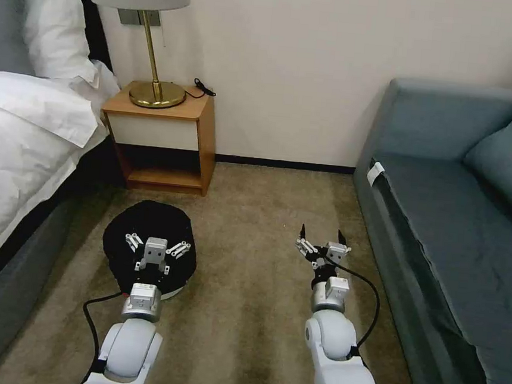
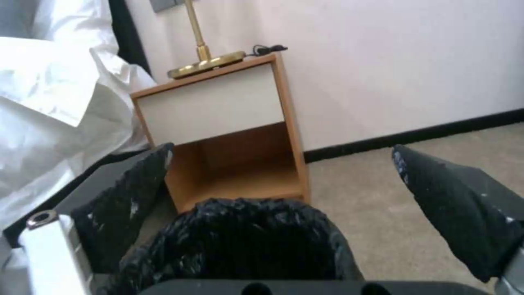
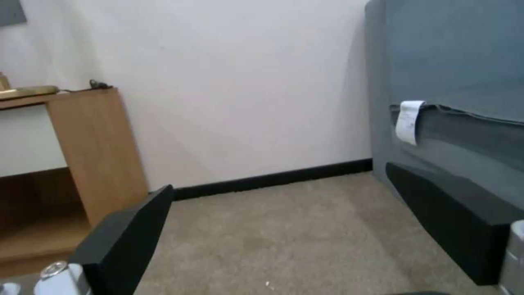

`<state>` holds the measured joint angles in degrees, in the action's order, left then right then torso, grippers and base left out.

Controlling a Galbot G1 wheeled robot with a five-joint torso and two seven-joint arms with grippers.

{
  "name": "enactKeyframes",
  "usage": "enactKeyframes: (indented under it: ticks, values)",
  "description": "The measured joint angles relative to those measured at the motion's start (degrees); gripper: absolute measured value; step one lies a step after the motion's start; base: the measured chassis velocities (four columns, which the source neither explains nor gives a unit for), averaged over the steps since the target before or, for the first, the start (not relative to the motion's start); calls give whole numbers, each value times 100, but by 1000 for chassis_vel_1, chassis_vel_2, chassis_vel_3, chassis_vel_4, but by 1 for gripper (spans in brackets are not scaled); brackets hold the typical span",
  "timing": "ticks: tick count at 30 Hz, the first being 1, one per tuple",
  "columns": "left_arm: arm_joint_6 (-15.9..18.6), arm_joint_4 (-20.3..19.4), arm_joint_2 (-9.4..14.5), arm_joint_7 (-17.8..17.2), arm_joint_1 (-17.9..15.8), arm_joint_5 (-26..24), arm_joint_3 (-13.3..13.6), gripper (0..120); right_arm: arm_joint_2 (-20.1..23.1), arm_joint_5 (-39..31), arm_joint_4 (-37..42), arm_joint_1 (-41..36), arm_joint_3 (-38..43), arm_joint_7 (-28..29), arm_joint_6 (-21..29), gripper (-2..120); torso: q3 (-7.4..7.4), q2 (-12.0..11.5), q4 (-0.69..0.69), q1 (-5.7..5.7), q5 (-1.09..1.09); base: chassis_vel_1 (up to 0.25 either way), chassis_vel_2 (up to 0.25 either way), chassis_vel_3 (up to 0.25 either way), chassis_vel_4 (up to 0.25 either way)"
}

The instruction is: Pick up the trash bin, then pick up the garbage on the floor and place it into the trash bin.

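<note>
**Left tool over the bin, right tool above bare carpet**

From the head view we see the trash bin (image 1: 151, 230) in the lower left of the frame, standing on the carpet (image 1: 245, 310) in front of the bedside table (image 1: 162, 139) and close to the bed (image 1: 26, 154). Its black liner covers the top, and a sliver of pale base shows at its lower right edge. Our left tool (image 1: 157, 245) sits directly over the bin in this view, with its fingers spread wide to either side; we cannot tell whether they touch the liner. Our right tool (image 1: 323, 238) is in the lower middle of the frame, well apart from the bin, above bare carpet near the grey sofa (image 1: 461, 234). Its two dark fingers are spread apart with nothing between them. A brass lamp (image 1: 152, 45) stands on the bedside table at the upper left.

In the left wrist view, the crinkly black top of the trash bin (image 2: 240, 241) fills the lower middle of the frame. The left tool's fingers (image 2: 131, 205) stand wide at either side of the frame with the bin between them, not closed on it. The bedside table (image 2: 218, 106) is behind the bin, with white bedding at the left edge.

In the right wrist view, the right tool's fingers (image 3: 125, 241) frame only carpet (image 3: 284, 229), spread wide and holding nothing. The sofa (image 3: 453, 82) rises at the right edge, with a white tag (image 3: 409, 121) hanging from it, and the side of the bedside table (image 3: 98, 147) shows at the left.
</note>
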<state>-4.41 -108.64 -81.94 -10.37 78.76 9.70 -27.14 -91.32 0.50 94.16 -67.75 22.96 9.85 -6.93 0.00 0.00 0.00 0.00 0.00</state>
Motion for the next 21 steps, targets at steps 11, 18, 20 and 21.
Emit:
enactKeyframes:
  ticks: [11,18,20,21]
  values:
    - [18,-2,1,-5,2,-7,-4,100,2,-24,7,4,-8,-5,6,100,0,0,0,0,0,0,0,0,0]
    - [21,-2,1,-6,1,-13,-6,100,5,-34,5,9,-10,-8,14,100,0,0,0,0,0,0,0,0,0]
    - [21,-2,1,-6,0,-14,-7,100,5,-38,3,10,-11,-8,16,100,0,0,0,0,0,0,0,0,0]
    - [21,-2,1,-6,0,-14,-7,100,5,-38,3,10,-11,-8,16,100,0,0,0,0,0,0,0,0,0]
